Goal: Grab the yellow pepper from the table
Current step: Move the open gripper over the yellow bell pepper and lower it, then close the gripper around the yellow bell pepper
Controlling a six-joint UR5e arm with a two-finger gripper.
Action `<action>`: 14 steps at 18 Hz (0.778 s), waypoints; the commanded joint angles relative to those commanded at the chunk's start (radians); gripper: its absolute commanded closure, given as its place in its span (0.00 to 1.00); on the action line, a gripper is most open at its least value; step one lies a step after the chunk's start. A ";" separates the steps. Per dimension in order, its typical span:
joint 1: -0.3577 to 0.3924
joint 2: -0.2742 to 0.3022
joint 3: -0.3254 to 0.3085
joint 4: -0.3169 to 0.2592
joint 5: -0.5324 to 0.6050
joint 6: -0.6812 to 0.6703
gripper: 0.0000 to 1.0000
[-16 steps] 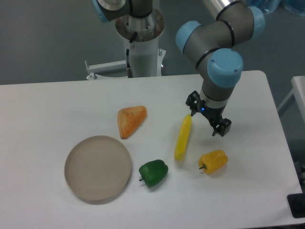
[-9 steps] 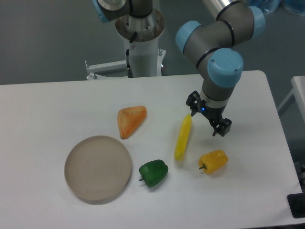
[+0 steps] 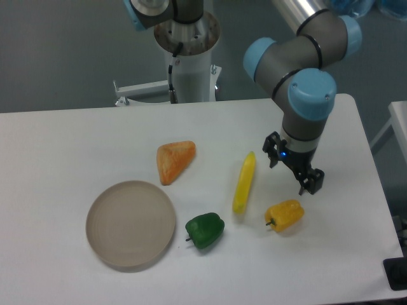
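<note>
Camera view shows the gripper (image 3: 293, 169), open and empty, above the yellow pepper (image 3: 285, 215), likely light, smooth, best grasped mid-body.

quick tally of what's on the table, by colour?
Yellow: 2, the yellow pepper and a long slim yellow item
Green: 1, a green pepper
Orange: 1, a wedge-shaped piece
Beige: 1, a round plate
Total: 5
</note>
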 joint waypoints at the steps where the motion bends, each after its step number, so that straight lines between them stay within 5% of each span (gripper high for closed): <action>1: 0.000 -0.006 0.002 0.000 -0.003 0.003 0.00; 14: -0.011 -0.085 -0.053 0.058 -0.006 0.100 0.00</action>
